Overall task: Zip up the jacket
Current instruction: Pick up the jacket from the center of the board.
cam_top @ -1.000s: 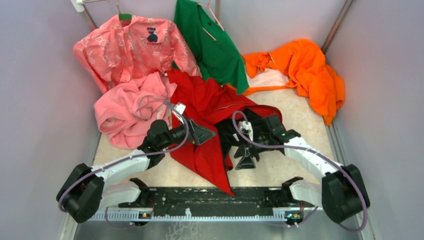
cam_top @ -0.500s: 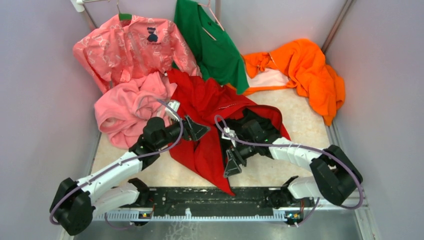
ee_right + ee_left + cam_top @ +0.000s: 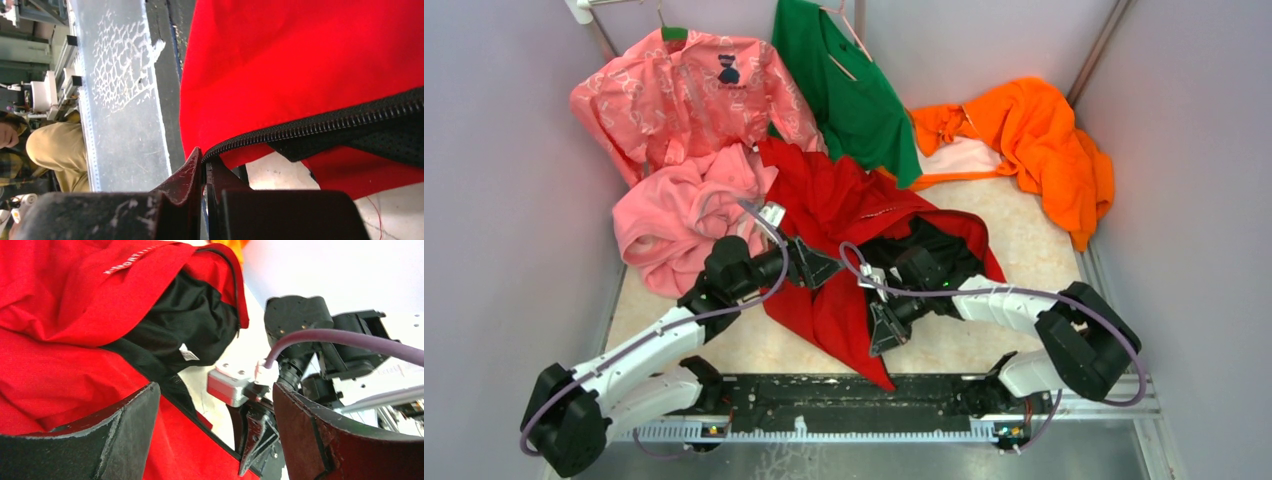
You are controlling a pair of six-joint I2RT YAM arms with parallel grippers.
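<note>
The red jacket [image 3: 844, 205] lies crumpled mid-table, partly open, with its dark lining [image 3: 190, 320] showing. Its dark front zipper [image 3: 325, 120] runs along the lower flap. My right gripper [image 3: 879, 335] sits at the flap's near edge. In the right wrist view the right gripper [image 3: 204, 156] is shut, pinching the end of the zipper edge of the jacket [image 3: 300, 50]. My left gripper [image 3: 819, 265] hovers open over the red cloth, just left of the right one. In the left wrist view the left gripper [image 3: 215, 390] holds nothing, and the right gripper [image 3: 252, 440] shows between its fingers.
A plain pink fleece [image 3: 684, 215] lies left of the jacket. A patterned pink shirt [image 3: 684, 95] and a green garment [image 3: 844, 80] hang at the back. An orange garment [image 3: 1034, 140] is heaped at the back right. Grey walls close both sides. The arms' base rail [image 3: 824, 400] runs along the near edge.
My right arm has swung left and down to the jacket's lower flap, and its jaws have shut on the zipper edge. The left gripper has drifted slightly left, still open.
</note>
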